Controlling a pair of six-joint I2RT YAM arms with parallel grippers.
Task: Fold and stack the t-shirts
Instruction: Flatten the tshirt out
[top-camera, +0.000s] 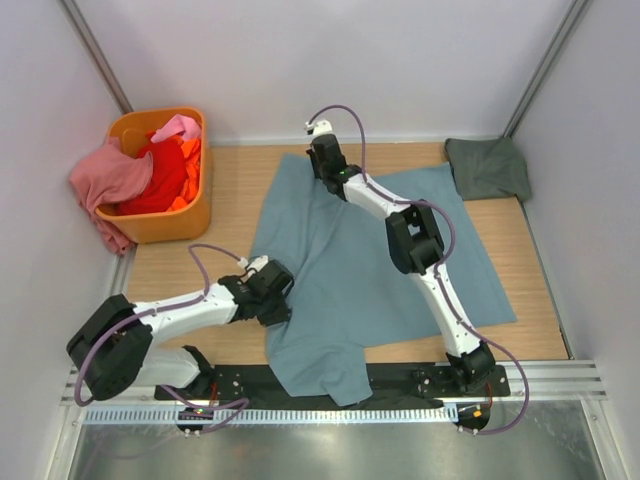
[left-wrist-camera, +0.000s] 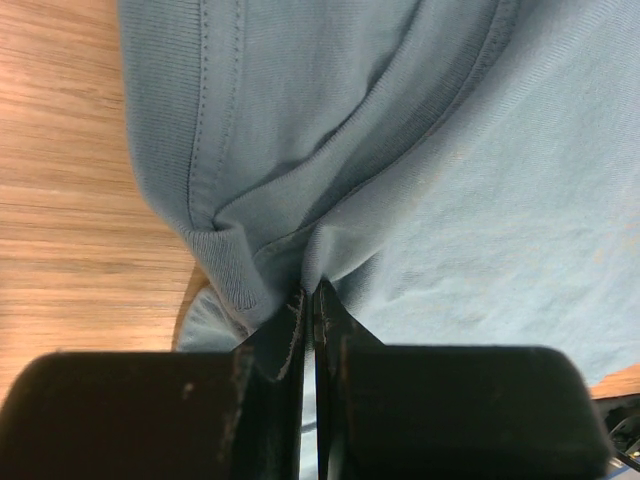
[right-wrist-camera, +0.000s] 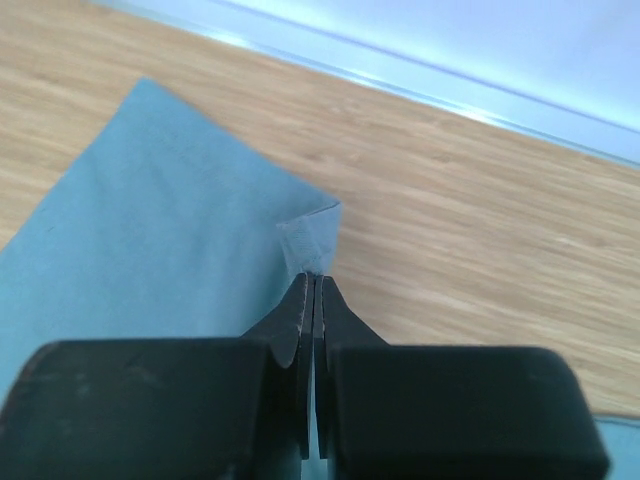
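A large dusty blue-teal t-shirt (top-camera: 370, 265) lies spread on the wooden table, its near end hanging over the front edge. My left gripper (top-camera: 278, 298) is shut on the shirt's left edge near a sleeve seam (left-wrist-camera: 250, 270). My right gripper (top-camera: 322, 162) is shut on the shirt's far left corner (right-wrist-camera: 312, 235). A dark grey-green t-shirt (top-camera: 488, 168) lies folded at the far right corner. Pink (top-camera: 112, 180), red (top-camera: 160, 180) and orange (top-camera: 190, 165) shirts fill the orange basket (top-camera: 170, 222) at the far left.
The pink shirt hangs over the basket's left rim. White walls with metal posts enclose the table on three sides. Bare wood (top-camera: 190, 270) shows between the basket and the shirt. The black base rail (top-camera: 400, 385) runs along the near edge.
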